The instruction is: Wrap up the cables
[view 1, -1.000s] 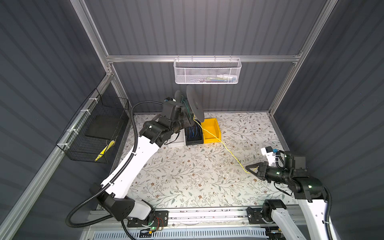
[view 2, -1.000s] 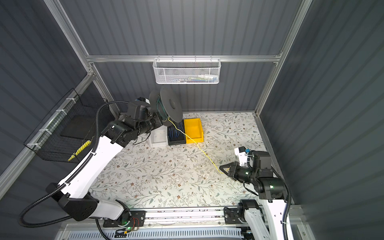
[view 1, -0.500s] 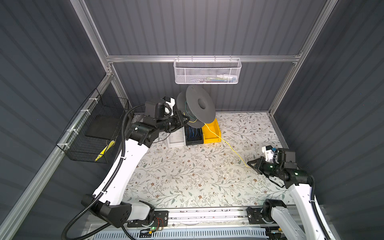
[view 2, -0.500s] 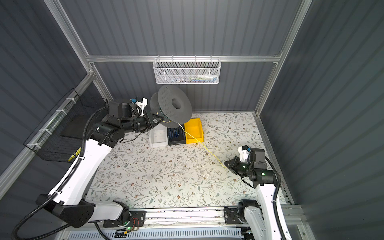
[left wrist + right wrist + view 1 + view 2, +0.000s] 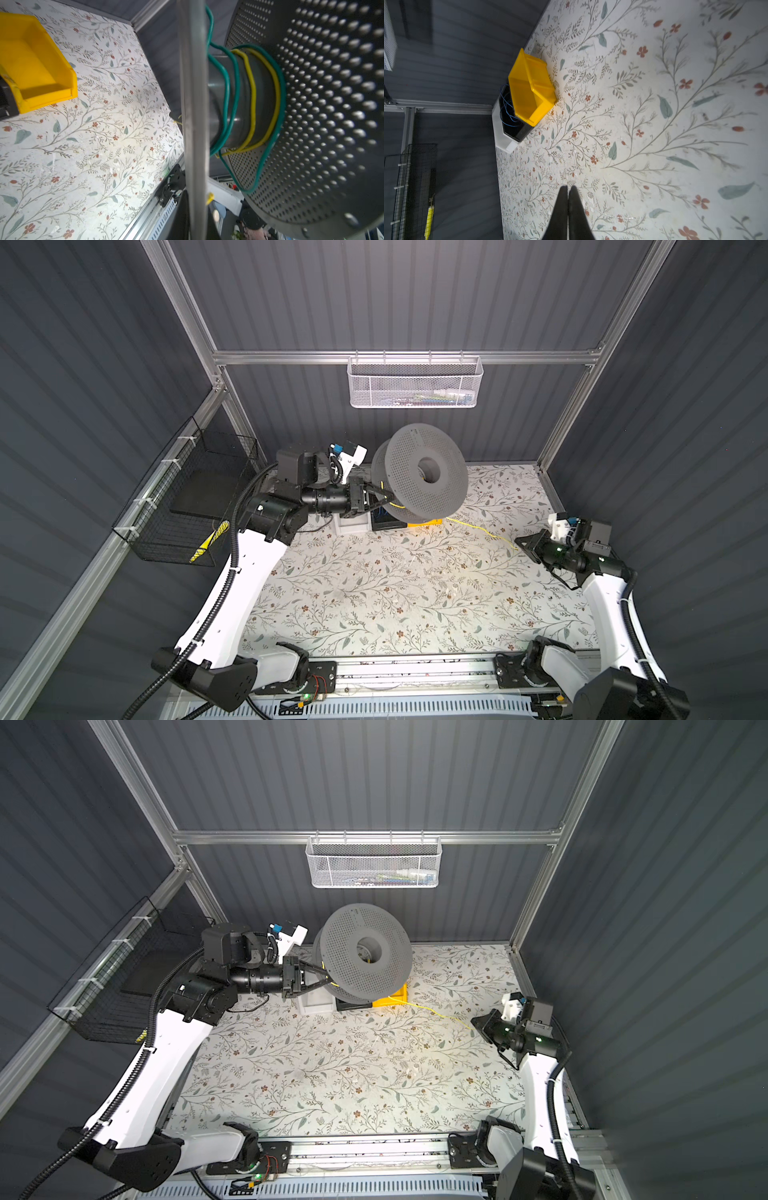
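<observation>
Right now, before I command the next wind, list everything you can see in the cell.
spool: 1, grey perforated, lifted, back centre
yellow wire: 1, yellow, turns on spool hub, tail stretched to right gripper
green wire: 1, green, on spool hub
yellow bin, black bin, white bin: 1 each, table's back
blue wires: several, blue, in black bin
mesh basket: 1, white, back rail
wire basket: 1, black, left wall
table cover: 1, floral, tabletop
left gripper: 1, black, shut on spool flange
right gripper: 1, black, shut on yellow wire's end
</observation>
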Controlling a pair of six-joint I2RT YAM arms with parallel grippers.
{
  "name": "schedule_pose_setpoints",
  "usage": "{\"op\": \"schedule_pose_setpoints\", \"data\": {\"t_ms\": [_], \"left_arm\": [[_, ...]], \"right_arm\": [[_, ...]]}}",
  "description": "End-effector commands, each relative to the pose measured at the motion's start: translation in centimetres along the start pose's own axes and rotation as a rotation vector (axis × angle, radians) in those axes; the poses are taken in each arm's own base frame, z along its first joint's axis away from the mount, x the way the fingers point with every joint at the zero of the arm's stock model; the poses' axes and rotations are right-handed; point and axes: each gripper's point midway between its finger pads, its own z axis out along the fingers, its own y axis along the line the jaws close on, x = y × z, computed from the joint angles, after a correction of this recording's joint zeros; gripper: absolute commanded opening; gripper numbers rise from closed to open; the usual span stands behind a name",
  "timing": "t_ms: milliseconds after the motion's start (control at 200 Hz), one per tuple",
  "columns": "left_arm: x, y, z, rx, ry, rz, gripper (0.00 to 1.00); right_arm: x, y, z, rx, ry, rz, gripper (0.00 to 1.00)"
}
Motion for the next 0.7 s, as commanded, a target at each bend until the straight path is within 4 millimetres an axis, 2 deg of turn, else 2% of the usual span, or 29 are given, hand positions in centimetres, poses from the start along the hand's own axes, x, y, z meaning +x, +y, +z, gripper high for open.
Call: {"op": "schedule_pose_setpoints", "data": {"t_ms": [0, 230, 510, 645, 695], "left_arm": [[2.5, -4.0, -1.7, 0.164, 0.067, 0.191, 0.00], [5.9, -0.4, -0.6, 0.021, 0.170, 0.200, 0.00], [8.8, 0.8, 1.7, -0.037, 0.287, 0.286, 0.00], [9.7, 2.1, 3.4, -0.103, 0.335, 0.336, 0.00], [10.9, 2.7, 3.9, -0.146, 0.387, 0.346, 0.00]], "right_arm": [[-3.1, -0.1, -0.9, 0.016, -0.087, -0.010, 0.00], [-8.4, 2.8, -2.5, -0.008, -0.215, -0.019, 0.00], [-15.3, 6.9, -3.5, -0.019, -0.263, -0.087, 0.00], [-17.4, 8.8, -3.3, -0.021, -0.257, -0.124, 0.00], [-18.0, 9.7, -3.1, -0.024, -0.255, -0.138, 0.00]]}}
